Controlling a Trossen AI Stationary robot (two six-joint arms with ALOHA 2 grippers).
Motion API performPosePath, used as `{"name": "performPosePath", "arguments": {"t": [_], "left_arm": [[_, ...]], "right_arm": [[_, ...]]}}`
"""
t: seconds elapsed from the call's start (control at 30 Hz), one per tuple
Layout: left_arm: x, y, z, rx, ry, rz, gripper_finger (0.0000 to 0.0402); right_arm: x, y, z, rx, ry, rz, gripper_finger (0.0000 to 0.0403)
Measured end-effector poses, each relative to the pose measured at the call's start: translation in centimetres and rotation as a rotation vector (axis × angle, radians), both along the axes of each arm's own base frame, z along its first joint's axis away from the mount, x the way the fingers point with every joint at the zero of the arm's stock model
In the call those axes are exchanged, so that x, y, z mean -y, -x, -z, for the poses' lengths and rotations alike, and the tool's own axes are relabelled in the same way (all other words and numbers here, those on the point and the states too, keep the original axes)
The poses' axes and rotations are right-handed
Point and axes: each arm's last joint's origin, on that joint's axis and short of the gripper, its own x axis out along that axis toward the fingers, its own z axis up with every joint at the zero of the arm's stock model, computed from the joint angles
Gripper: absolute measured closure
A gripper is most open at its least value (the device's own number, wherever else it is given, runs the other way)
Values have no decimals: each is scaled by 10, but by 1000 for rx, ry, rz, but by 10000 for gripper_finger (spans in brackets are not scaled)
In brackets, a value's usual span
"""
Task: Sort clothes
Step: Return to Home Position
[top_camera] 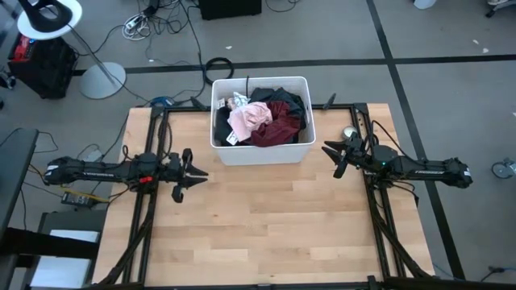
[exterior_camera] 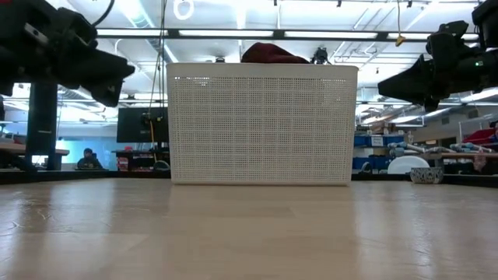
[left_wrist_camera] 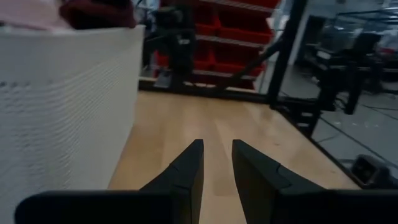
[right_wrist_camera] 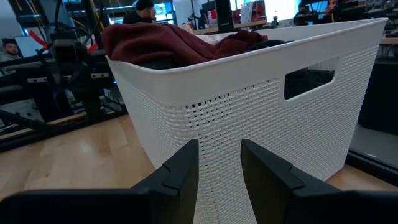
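From above, a white bin [top_camera: 261,155] stands at the far middle of the wooden table [top_camera: 266,229]. All the clothes [top_camera: 264,118] lie heaped inside it: a pink garment [top_camera: 248,119] in the middle, a maroon garment [top_camera: 280,126] beside it and a black garment [top_camera: 282,96] at the back. A patterned white sock [top_camera: 239,101] sits in the far left corner. The left gripper [top_camera: 201,173] hovers over the table's left side, pointing toward the middle, apart from the bin. The right gripper [top_camera: 327,151] hovers just off the bin's right side.

From table height, the bin fills the middle and its perforated wall hides most of the load. Only the maroon garment shows, humped above the rim. A dark arm hangs on each side, clear of the table top.

From the left wrist, that gripper's two fingers [left_wrist_camera: 186,177] stand a little apart over bare wood with nothing between them. The bin's wall is alongside, with pink and maroon cloth showing over its rim.

From the right wrist, the fingers [right_wrist_camera: 180,174] are likewise parted and empty, pointing at the bin's end wall with its handle slot [right_wrist_camera: 311,77]. Maroon cloth is piled above the rim over black cloth. A person [right_wrist_camera: 9,47] sits in the room behind.
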Motion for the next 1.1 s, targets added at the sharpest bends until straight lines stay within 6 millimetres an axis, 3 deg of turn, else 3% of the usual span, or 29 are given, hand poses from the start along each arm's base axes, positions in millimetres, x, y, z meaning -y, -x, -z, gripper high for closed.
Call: {"name": "performPosePath", "arguments": {"t": [0.43, 1.1], "left_arm": [[0, 20, -2, 60, -47, 17, 312], [-3, 20, -1, 50, -96, -80, 312]], "right_arm": [[0, 0, 0, 0, 0, 0, 282], [0, 0, -2, 25, 2, 0, 282]]}}
